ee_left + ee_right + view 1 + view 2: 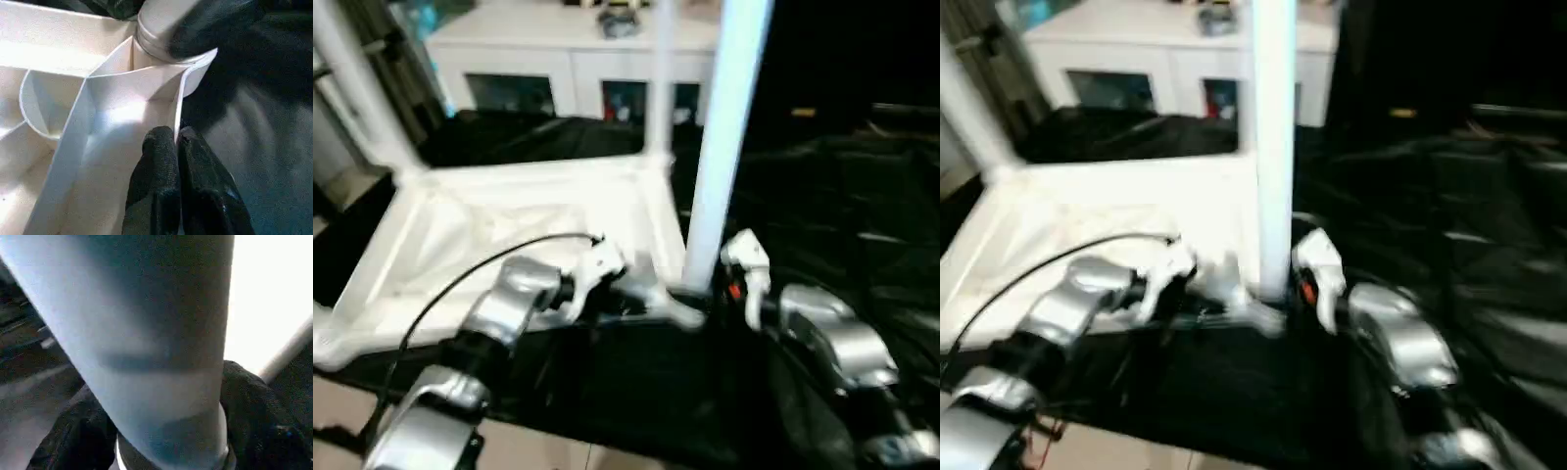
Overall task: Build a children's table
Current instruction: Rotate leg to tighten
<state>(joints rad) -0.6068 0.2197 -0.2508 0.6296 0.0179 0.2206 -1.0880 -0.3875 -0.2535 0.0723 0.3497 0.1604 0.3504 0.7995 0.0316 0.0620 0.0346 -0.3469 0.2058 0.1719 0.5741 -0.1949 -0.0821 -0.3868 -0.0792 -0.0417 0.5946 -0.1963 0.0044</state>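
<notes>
Three white tapered tube legs (724, 137) stand in the upturned white plastic tabletop (519, 235). Left claw (177, 147) pinches its rim; right claw (161, 431) clasps the near leg. One socket appears unfilled.

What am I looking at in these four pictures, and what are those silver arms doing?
A humanoid robot is building a children's table. Two pictures come from cameras on its head, looking down over its silver forearms; the other two come from cameras on its wrists. The white tabletop lies upside down on black sheeting, legs pointing up. The left gripper pinches the tabletop's thin rim, jaws closed on it. The right gripper has its black fingers around the base of the near leg, at its corner socket. Behind stands a white cabinet.
</notes>
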